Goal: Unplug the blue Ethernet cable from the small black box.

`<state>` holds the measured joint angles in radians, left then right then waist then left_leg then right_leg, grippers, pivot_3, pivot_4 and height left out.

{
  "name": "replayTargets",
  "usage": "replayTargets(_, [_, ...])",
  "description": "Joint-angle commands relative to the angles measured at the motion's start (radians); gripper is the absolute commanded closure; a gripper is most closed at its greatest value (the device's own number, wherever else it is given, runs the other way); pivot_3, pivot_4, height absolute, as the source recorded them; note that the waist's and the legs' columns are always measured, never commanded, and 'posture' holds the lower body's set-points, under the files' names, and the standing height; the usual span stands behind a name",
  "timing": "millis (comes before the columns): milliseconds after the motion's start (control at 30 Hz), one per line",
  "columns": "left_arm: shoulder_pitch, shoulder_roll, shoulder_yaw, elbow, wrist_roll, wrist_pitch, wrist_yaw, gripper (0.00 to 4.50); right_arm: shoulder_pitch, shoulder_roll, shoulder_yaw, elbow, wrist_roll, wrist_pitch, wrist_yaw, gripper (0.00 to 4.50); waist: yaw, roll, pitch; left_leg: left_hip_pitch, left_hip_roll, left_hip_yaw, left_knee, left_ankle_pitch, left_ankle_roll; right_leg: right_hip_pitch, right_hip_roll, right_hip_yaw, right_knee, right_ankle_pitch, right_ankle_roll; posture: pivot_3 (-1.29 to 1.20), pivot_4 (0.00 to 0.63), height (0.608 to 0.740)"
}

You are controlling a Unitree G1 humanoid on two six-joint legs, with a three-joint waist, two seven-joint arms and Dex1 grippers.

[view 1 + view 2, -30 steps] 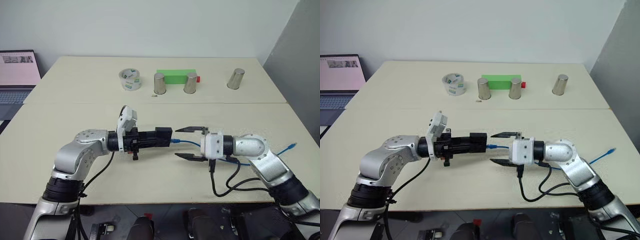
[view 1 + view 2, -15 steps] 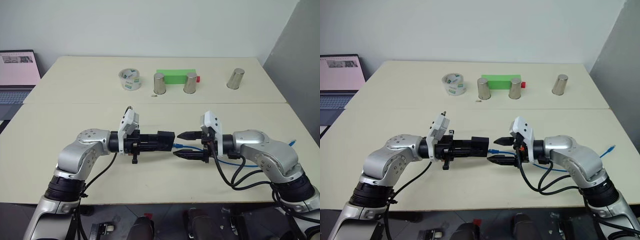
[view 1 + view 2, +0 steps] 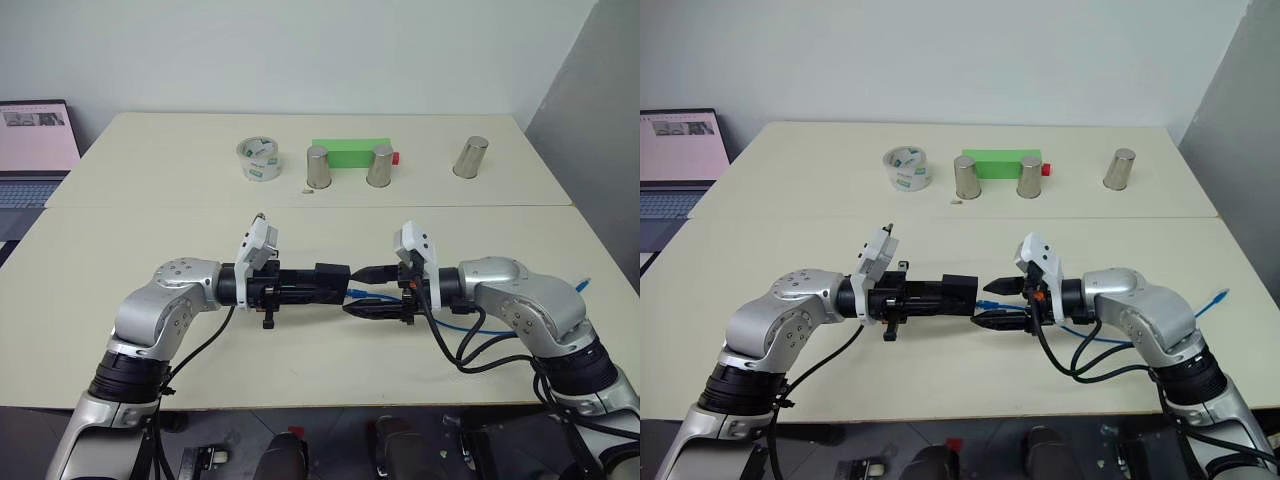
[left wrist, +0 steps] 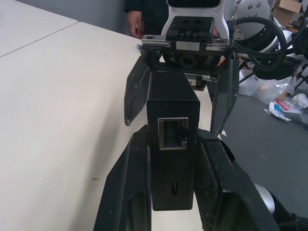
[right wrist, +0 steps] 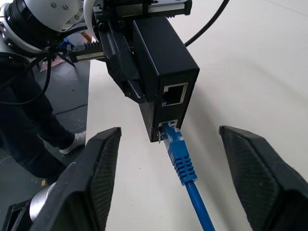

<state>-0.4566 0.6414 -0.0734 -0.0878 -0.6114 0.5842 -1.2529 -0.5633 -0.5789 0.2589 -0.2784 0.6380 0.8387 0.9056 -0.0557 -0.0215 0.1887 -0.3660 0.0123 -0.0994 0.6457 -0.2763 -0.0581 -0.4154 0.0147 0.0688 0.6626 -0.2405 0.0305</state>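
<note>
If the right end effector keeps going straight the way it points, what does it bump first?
Probably the blue plug between its open fingers, then the black box it sits in.

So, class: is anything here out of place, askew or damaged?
Nothing stands out. The blue Ethernet cable is still plugged into the small black box, held off the table by the left gripper; cups and tape stand upright.

Both arms are chunky rounded silver shells with black bands at the joints, and loose black cables loop out from under each forearm. Each wrist carries a small white angled camera block. The left gripper (image 3: 322, 283) and right gripper (image 3: 368, 290) have slim black fingers (image 5: 94, 180) with diamond-textured pads, plus little screws on the black mount.
</note>
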Motion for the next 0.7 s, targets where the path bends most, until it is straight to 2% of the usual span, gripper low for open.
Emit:
replayTargets(33, [-0.003, 0.007, 0.012, -0.042, -0.005, -0.008, -0.002, 3.72, -0.023, 0.003, 0.003, -0.012, -0.019, -0.017, 0.023, 2.18, 0.000, 0.000, 0.000, 0.000, 0.000, 0.000, 0.000, 0.000, 0.000, 0.000, 0.000, 0.000, 0.000, 0.000, 0.000, 0.00, 0.150, 0.740])
replayTargets(300, [-0.005, 0.006, -0.001, -0.048, -0.003, -0.010, -0.012, 3.72, -0.038, 0.011, 0.015, 0.005, -0.055, -0.029, 0.052, 3.93, 0.000, 0.000, 0.000, 0.000, 0.000, 0.000, 0.000, 0.000, 0.000, 0.000, 0.000, 0.000, 0.000, 0.000, 0.000, 0.00, 0.150, 0.740])
replayTargets(400, [0.007, 0.018, -0.020, -0.059, 0.011, -0.022, -0.034, 3.72, -0.044, 0.009, 0.017, 0.010, -0.057, -0.019, 0.073, 4.46, 0.000, 0.000, 0.000, 0.000, 0.000, 0.000, 0.000, 0.000, 0.000, 0.000, 0.000, 0.000, 0.000, 0.000, 0.000, 0.00, 0.150, 0.740])
replayTargets(700, [0.025, 0.046, -0.058, -0.068, 0.049, -0.059, -0.084, 3.72, -0.072, -0.016, 0.038, 0.026, -0.072, 0.015, 0.144, 4.47, -0.001, 0.000, 0.000, 0.000, 0.000, 0.000, 0.000, 0.000, 0.000, 0.000, 0.000, 0.000, 0.000, 0.000, 0.000, 0.00, 0.150, 0.740])
